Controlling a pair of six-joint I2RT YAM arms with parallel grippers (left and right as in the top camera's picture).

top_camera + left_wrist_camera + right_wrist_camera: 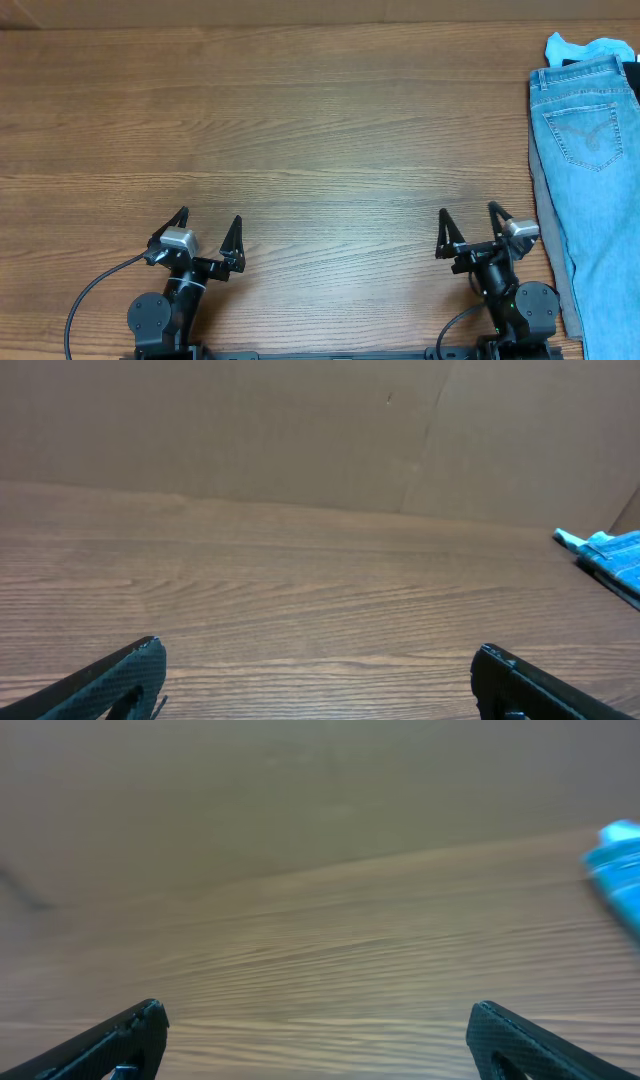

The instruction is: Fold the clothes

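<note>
The light blue denim jeans (pixel 594 190) lie along the table's right edge in the overhead view, waistband at the far end, a stitched back pocket showing, the legs running off the frame's bottom. A sliver of them shows at the right edge of the left wrist view (pixel 612 558) and, blurred, of the right wrist view (pixel 618 870). My left gripper (pixel 208 226) is open and empty at the near left, far from the jeans; its fingers show in its wrist view (pixel 318 660). My right gripper (pixel 468 218) is open and empty just left of the jeans; its fingers show in its wrist view (pixel 318 1018).
A light blue cloth (pixel 580 48) and something dark (pixel 632 75) lie beside the jeans' waistband at the far right corner. The wooden table (pixel 300 130) spreads out left of the jeans. A brown cardboard wall (pixel 300 430) stands behind the table's far edge.
</note>
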